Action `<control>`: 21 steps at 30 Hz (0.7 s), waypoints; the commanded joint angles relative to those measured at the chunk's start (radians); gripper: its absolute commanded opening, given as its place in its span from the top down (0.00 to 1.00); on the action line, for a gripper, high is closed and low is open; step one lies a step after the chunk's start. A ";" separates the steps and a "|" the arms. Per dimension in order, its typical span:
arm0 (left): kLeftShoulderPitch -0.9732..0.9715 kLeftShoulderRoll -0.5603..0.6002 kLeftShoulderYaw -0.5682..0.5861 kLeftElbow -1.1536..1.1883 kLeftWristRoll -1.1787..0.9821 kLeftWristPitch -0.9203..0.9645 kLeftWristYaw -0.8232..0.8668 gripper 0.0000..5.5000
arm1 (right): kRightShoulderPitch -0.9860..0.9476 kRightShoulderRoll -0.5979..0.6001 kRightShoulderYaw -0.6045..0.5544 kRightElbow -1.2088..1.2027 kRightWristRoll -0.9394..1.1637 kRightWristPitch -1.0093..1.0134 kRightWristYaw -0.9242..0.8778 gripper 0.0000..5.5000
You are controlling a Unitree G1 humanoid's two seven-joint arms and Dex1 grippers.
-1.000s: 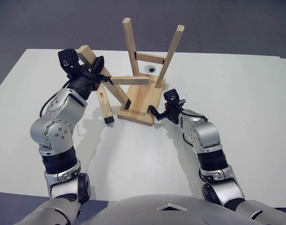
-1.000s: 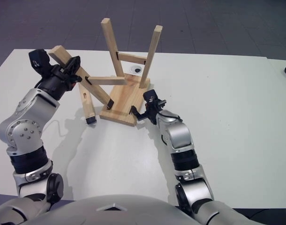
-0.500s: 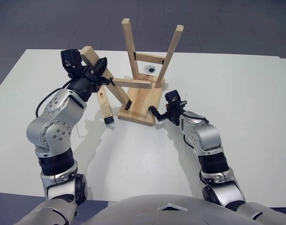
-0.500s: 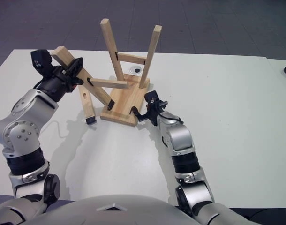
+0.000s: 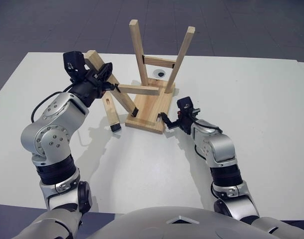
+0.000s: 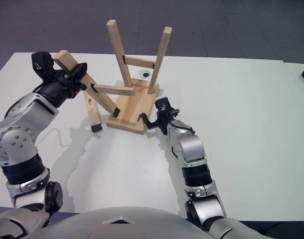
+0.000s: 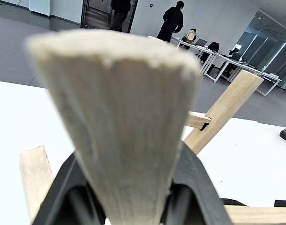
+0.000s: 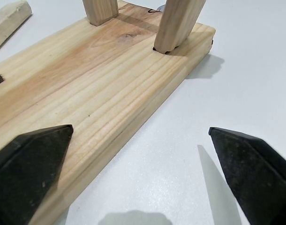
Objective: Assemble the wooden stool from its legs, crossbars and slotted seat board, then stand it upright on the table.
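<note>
The white table bears the seat board lying flat toward the far middle, a small round disc just beyond it.

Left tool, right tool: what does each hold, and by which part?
Left tool grips the leaning leg near its upper end. Right tool, open, holds nothing.

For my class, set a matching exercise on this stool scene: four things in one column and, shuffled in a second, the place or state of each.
1 seat board
2 left end effector
3 right end effector
4 far legs

A open, at the seat board's near corner
B shut on the tilted leg
C upright, joined by a crossbar
D flat on the table

Pairs: 1-D, 2-B, 3-A, 4-C
</note>
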 commanded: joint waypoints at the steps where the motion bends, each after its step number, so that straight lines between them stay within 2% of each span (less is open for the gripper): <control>1: -0.017 0.009 0.006 0.008 -0.003 0.028 0.008 0.81 | 0.044 -0.011 -0.014 0.047 -0.016 0.045 -0.033 0.02; 16: 0.094 -0.020 -0.054 0.057 0.096 -0.063 -0.008 0.81 | 0.034 -0.027 -0.003 0.043 -0.017 0.058 -0.014 0.02; 21: 0.173 0.041 -0.164 0.000 0.166 -0.077 -0.056 0.81 | 0.031 -0.038 0.005 0.027 -0.020 0.066 -0.013 0.02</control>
